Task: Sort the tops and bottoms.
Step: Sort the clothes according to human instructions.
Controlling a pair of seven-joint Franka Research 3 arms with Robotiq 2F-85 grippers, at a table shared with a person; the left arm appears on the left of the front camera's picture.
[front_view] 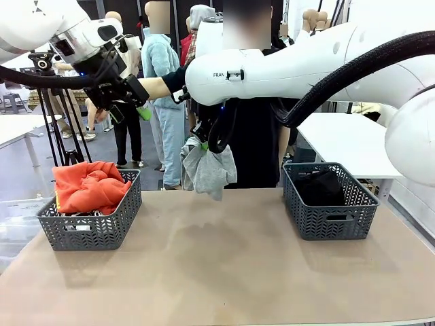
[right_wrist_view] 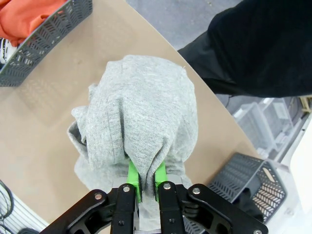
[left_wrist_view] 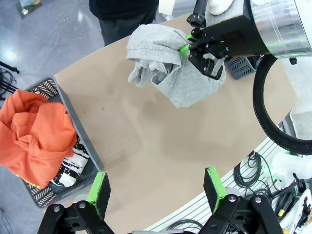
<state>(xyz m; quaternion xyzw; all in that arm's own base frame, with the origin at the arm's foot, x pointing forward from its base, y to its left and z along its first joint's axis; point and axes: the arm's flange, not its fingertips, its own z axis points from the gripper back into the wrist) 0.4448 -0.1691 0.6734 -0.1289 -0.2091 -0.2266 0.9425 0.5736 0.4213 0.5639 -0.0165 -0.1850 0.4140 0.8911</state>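
Overhead, right gripper (right_wrist_view: 145,181) pinching soft, bunched light grey top (right_wrist_view: 141,117), left gripper (left_wrist_view: 155,189) spread wide

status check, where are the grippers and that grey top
Right gripper shut on grey top, hanging above the table. Left gripper open, nothing held. Orange top in left basket. Path clear.

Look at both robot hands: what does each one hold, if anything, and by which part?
The right hand is shut on the light grey top, pinching a bunched fold of it so that it hangs above the table. The left hand is open and holds nothing.
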